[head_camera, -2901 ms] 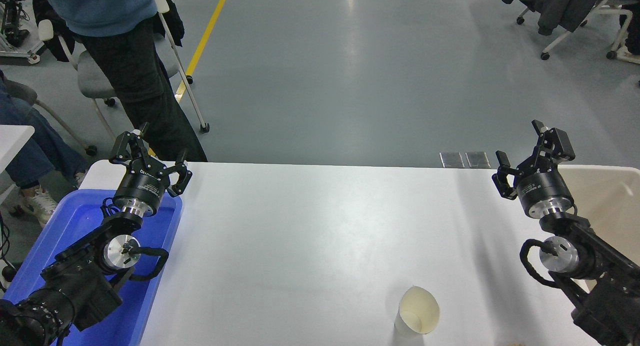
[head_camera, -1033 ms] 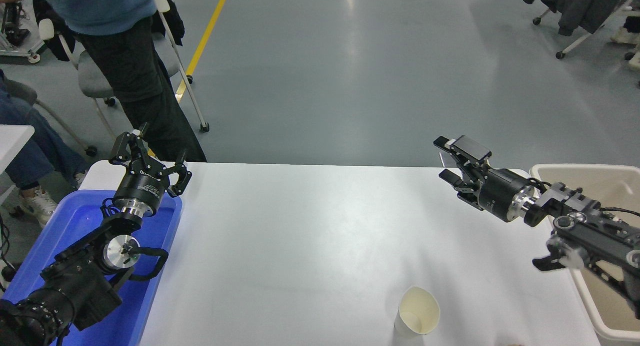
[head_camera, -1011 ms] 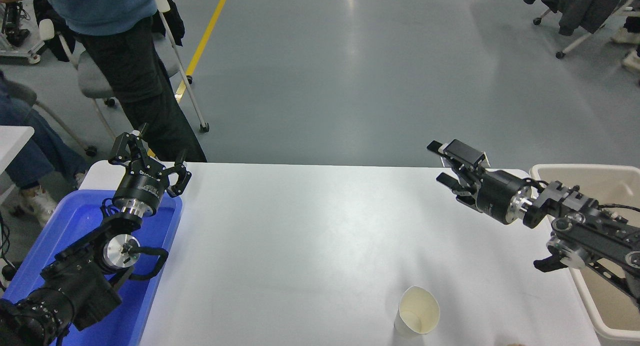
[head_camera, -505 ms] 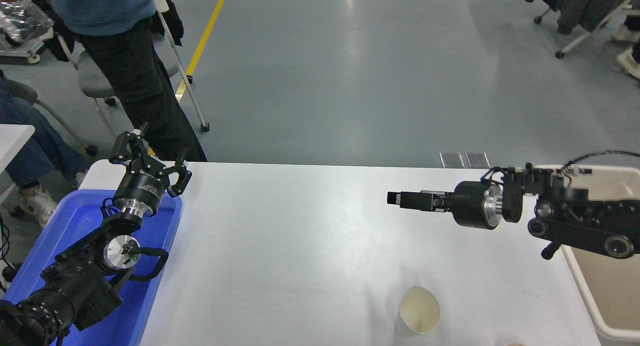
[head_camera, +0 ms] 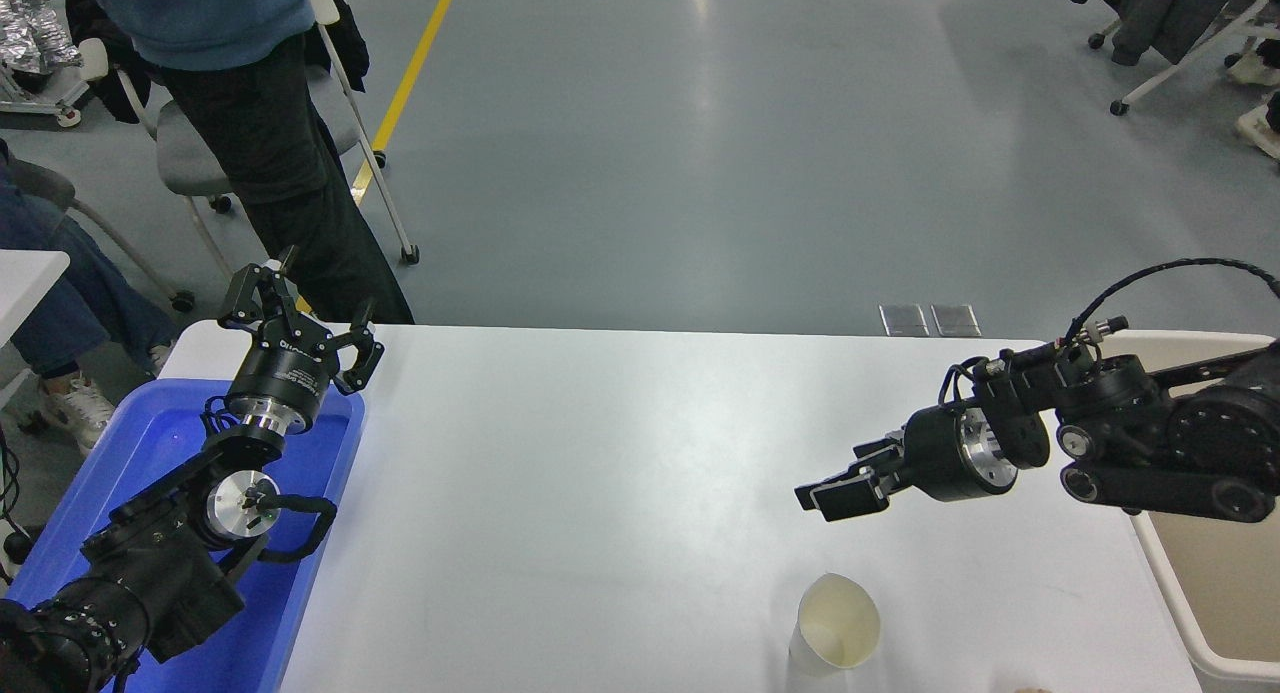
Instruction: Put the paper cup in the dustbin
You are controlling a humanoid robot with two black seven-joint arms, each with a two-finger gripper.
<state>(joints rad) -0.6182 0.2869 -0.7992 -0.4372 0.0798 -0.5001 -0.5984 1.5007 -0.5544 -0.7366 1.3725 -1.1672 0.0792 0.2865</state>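
The paper cup (head_camera: 837,625) stands upright near the table's front edge, white outside, cream inside. The dustbin (head_camera: 1215,578) is the beige bin at the table's right edge, partly covered by my right arm. My right gripper (head_camera: 835,491) reaches in from the right, tilted down and leftward, above and a little behind the cup, apart from it; its fingers look open and empty. My left gripper (head_camera: 300,308) is parked open at the left over the blue tray.
A blue plastic tray (head_camera: 150,443) sits at the table's left edge under the left arm. A person (head_camera: 250,103) stands beyond the table's far left corner beside a chair (head_camera: 190,153). The white table (head_camera: 600,473) stretches between the arms.
My right arm has swung from pointing up at the far right to reaching leftward, then dropped toward the cup. The cup and left arm have not moved.
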